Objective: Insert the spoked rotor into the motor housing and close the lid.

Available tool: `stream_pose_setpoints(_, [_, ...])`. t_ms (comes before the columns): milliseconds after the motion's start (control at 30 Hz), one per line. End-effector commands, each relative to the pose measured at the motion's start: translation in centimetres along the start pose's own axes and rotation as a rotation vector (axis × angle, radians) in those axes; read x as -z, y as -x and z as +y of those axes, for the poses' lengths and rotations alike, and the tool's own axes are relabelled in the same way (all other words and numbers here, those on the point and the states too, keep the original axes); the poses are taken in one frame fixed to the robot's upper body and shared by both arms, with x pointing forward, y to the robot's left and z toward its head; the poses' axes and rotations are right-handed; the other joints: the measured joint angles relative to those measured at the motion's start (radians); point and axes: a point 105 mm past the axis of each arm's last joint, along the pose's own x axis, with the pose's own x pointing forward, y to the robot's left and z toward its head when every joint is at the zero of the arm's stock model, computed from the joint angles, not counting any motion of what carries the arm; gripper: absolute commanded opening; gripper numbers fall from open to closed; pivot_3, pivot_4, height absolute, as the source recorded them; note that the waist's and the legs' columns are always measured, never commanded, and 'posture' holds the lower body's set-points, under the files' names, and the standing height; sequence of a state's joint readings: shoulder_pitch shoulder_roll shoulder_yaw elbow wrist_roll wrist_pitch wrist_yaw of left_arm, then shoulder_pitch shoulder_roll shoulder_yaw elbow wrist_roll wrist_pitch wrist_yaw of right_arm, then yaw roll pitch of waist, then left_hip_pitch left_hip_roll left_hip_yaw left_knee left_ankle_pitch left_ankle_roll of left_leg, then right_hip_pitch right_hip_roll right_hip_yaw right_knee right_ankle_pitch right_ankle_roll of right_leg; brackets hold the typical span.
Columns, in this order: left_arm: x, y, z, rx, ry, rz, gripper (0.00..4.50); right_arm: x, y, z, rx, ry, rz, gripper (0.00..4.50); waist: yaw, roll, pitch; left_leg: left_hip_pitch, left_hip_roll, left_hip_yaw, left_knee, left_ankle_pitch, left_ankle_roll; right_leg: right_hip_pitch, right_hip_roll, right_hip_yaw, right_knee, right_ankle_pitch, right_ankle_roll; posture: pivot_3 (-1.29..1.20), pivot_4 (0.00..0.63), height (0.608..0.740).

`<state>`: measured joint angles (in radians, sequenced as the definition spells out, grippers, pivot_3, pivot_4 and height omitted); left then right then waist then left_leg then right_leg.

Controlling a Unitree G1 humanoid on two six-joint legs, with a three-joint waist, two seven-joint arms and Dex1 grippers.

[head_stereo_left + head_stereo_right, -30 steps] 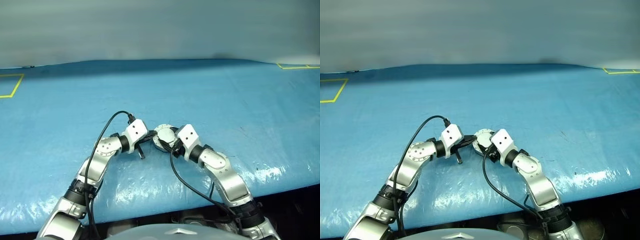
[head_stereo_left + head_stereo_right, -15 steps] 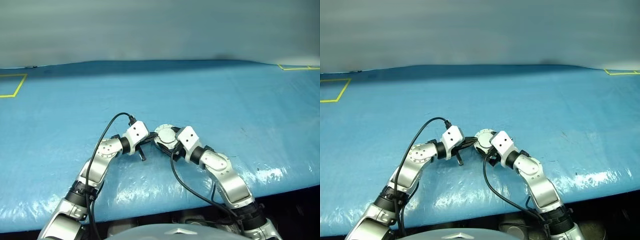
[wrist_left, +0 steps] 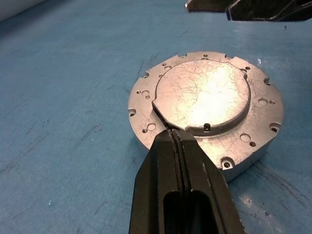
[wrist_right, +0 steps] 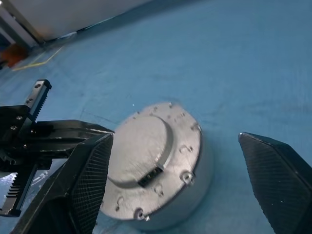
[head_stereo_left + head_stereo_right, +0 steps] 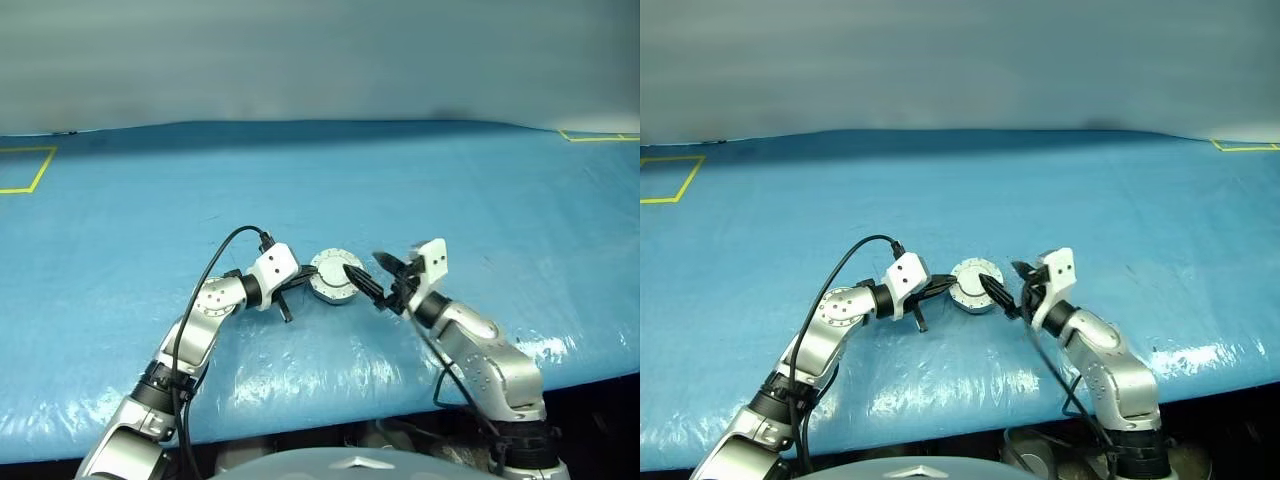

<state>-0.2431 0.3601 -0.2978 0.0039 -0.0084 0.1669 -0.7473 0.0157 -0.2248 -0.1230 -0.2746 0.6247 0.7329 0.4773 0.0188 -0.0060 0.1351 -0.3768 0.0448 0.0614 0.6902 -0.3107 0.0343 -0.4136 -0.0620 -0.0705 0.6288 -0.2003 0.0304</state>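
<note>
The motor housing (image 5: 331, 290) sits on the blue table cover with the lid (image 3: 204, 95) lying flat and closed on it, plain face up. The spoked rotor is hidden. My left gripper (image 3: 176, 134) is shut, its tips resting on the lid's near edge beside the raised centre circle. It reaches the housing from the left (image 5: 300, 280). My right gripper (image 5: 372, 272) stands open just right of the housing, clear of it, with nothing between its fingers (image 4: 87, 190). In the right wrist view the housing (image 4: 156, 165) lies ahead between those two wide-spread fingers.
The blue plastic-covered table (image 5: 420, 180) stretches far back and to both sides. Yellow tape marks sit at the far left (image 5: 20, 170) and far right (image 5: 600, 133). The table's front edge (image 5: 330, 410) runs just below the arms. Black cables hang from both wrists.
My right gripper has drawn away from the housing to the right, rolled over and spread wider. The left gripper and the housing have stayed where they were.
</note>
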Motion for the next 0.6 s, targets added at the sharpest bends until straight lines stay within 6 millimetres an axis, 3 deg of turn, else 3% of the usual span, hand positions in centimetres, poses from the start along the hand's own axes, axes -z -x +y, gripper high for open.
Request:
stream_pose_setpoints(33, [0.9,0.1,-0.9,0.037,0.017,0.029,0.00,1.4,1.0,-0.5,-0.020,-0.249,0.047,4.33,-0.001,0.001,0.000,0.000,0.000,0.000,0.000,0.000,0.000,0.000,0.000,0.000,0.000,0.000,-0.001,0.00,0.150,0.740])
stream_pose_setpoints(233, [1.1,0.4,-0.5,0.020,0.010,0.044,0.00,3.2,0.2,1.3,-0.105,-0.364,0.117,4.33,-0.006,0.005,-0.003,0.001,0.000,0.000,0.000,0.000,0.000,0.000,0.001,0.001,0.001,0.000,-0.001,0.00,0.150,0.740])
stream_pose_setpoints(600, [0.9,0.3,-0.5,0.016,0.007,0.044,0.00,2.2,-2.0,1.7,-0.154,-0.421,0.014,4.33,-0.008,0.005,-0.003,0.001,0.000,0.000,0.000,0.000,0.000,-0.001,0.001,0.002,0.002,0.000,0.000,0.00,0.150,0.740])
